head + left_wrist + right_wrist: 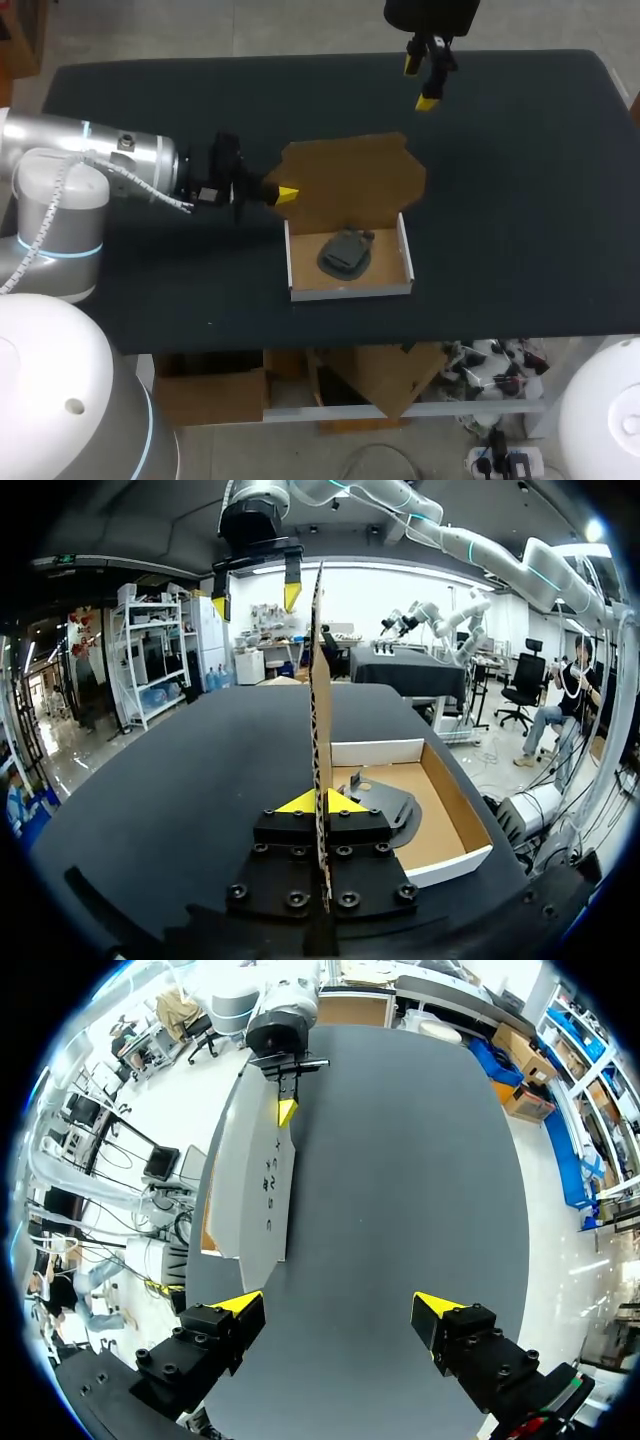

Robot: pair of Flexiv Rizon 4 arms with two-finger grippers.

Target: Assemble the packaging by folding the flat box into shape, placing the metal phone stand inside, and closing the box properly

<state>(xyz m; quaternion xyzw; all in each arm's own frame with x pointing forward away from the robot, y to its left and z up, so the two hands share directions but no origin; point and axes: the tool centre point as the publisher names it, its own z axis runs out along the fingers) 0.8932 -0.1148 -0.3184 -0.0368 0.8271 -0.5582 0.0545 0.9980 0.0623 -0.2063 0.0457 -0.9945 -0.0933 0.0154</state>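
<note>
Left gripper [285, 195] clamped on the raised lid [350, 180] of the box [350, 288], centre frame.
Metal phone stand [345, 253] lies inside the open box; right gripper [419, 85] hangs at upper middle, fingers apart, over the dark worktop [520, 200].

Robotics lab: left arm [100, 160], right arm [430, 12] at black table [530, 220].
</note>
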